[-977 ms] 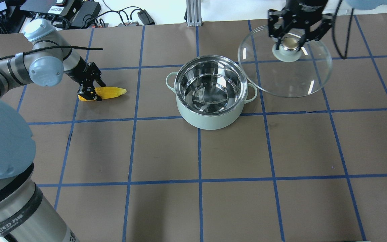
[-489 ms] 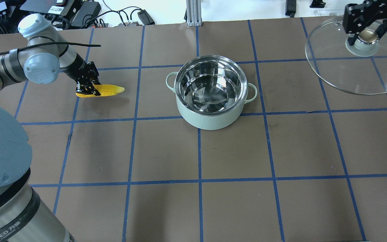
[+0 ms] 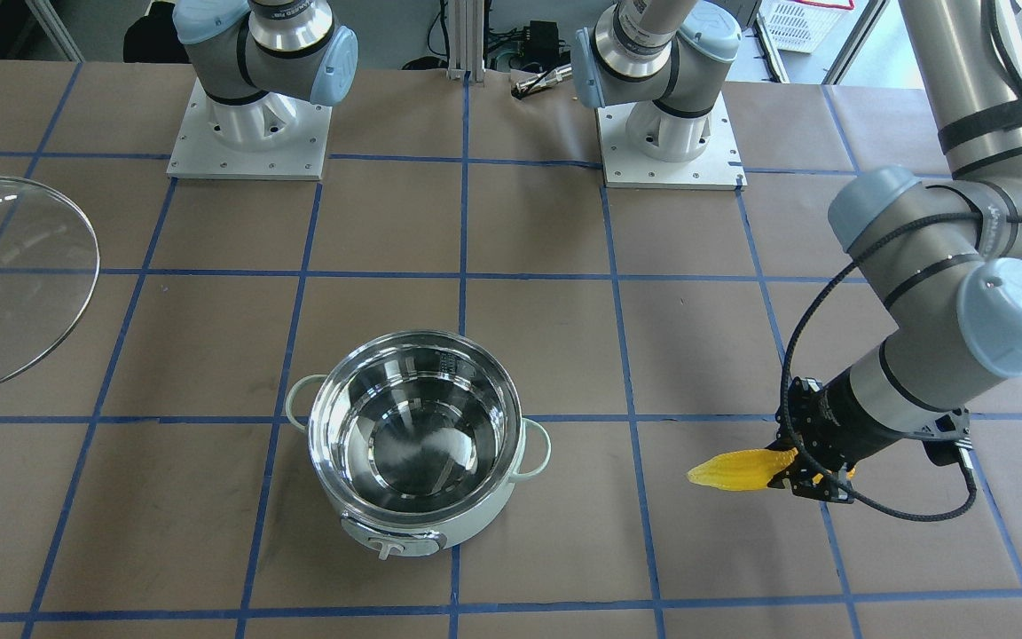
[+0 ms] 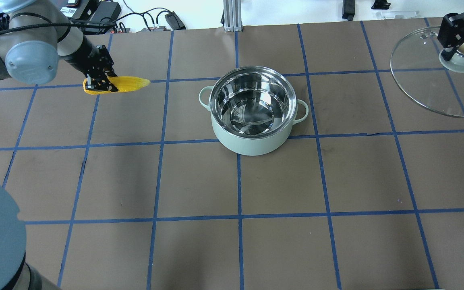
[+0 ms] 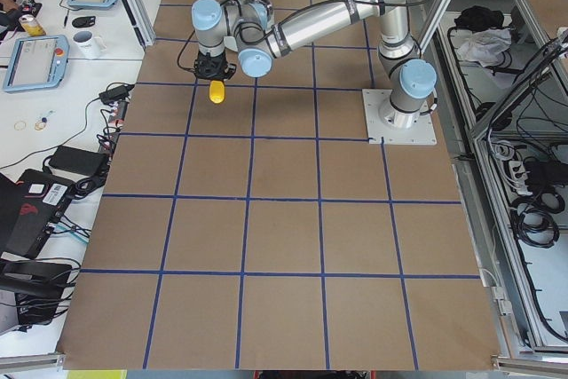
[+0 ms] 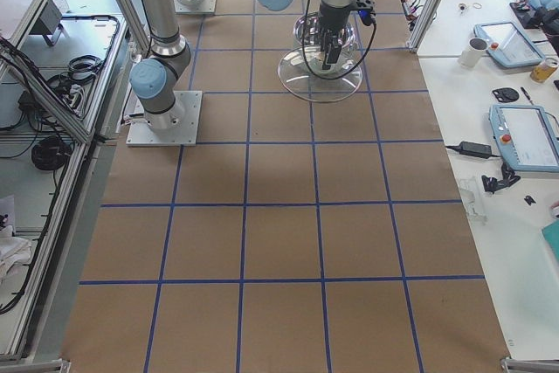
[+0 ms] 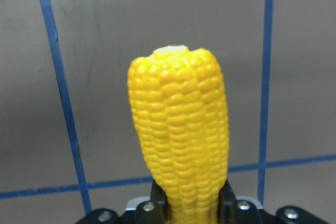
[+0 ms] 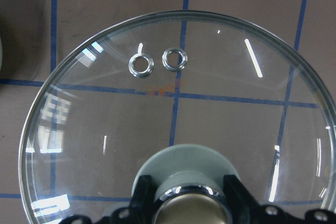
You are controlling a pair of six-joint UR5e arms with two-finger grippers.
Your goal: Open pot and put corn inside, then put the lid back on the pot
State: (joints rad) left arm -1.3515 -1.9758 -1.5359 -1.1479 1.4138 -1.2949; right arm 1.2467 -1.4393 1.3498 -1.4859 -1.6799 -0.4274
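Observation:
The pale green pot (image 4: 252, 139) stands open in the table's middle, its steel interior empty; it also shows in the front view (image 3: 422, 524). My left gripper (image 4: 97, 84) is shut on the blunt end of the yellow corn (image 4: 129, 83), holding it level above the table, left of the pot; the corn also shows in the front view (image 3: 733, 470) and the left wrist view (image 7: 178, 140). My right gripper (image 4: 461, 42) is shut on the knob of the glass lid (image 4: 425, 84), held far to the pot's right; the lid also shows in the right wrist view (image 8: 173, 114).
The table is brown paper with a blue tape grid (image 4: 240, 181). Cables and electronics (image 4: 95, 16) lie beyond the far edge. The two arm bases (image 3: 249, 124) stand at the robot's side of the table.
My left gripper has lifted the corn off the table. My right gripper has swung the lid further right, away from the pot.

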